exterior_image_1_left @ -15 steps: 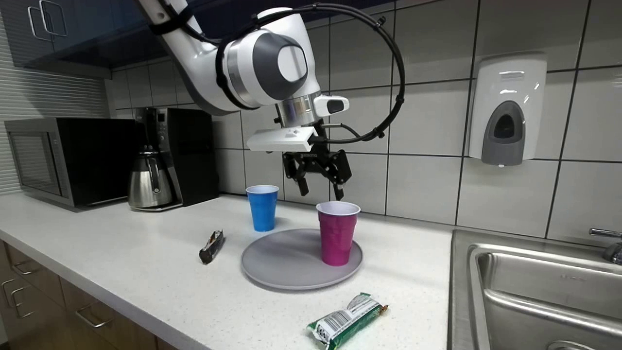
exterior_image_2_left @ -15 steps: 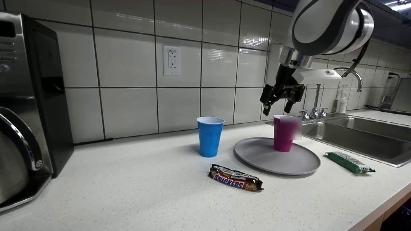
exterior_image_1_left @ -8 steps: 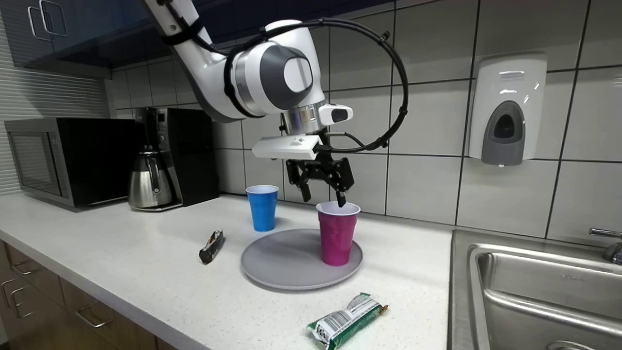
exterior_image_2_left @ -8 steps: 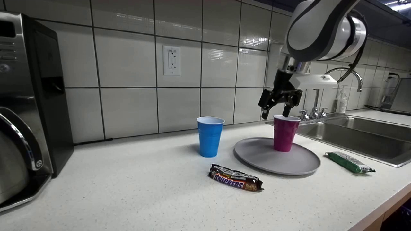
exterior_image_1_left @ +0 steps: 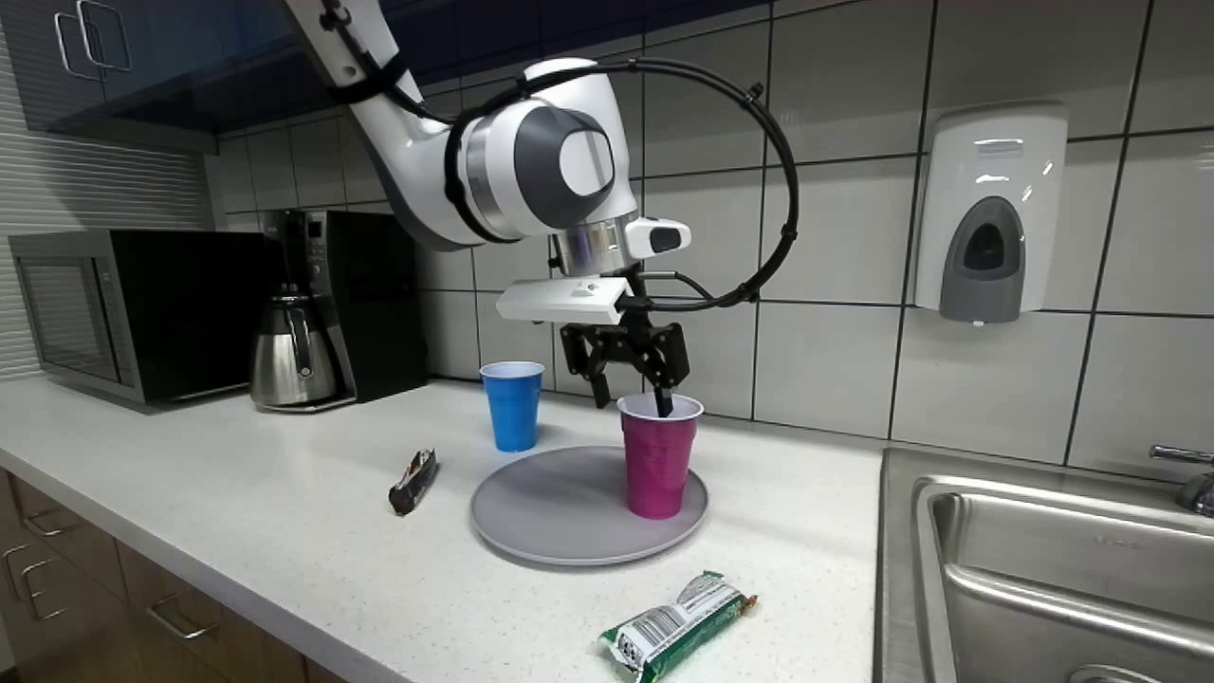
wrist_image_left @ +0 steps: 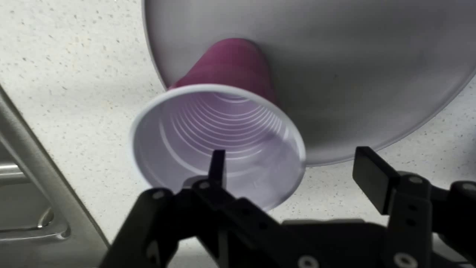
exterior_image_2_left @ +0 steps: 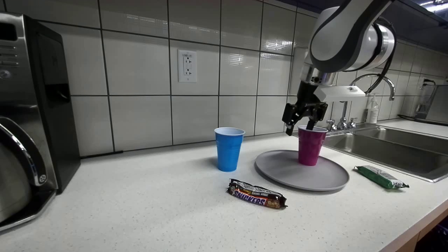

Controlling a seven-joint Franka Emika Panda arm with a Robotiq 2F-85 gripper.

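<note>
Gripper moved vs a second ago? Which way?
Yes, mainly down. In an exterior view, the gripper is lower against the fixed soap dispenser; one finger, earlier above the magenta cup, now overlaps its mouth.

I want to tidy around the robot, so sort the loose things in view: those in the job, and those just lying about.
Likely in the job:
pink cup, upright
gray plate, bearing that cup
tool, open, one finger over or in the cup's mouth

Likely just lying about:
blue cup, upright
Snickers bar
green-wrapped bar
</note>
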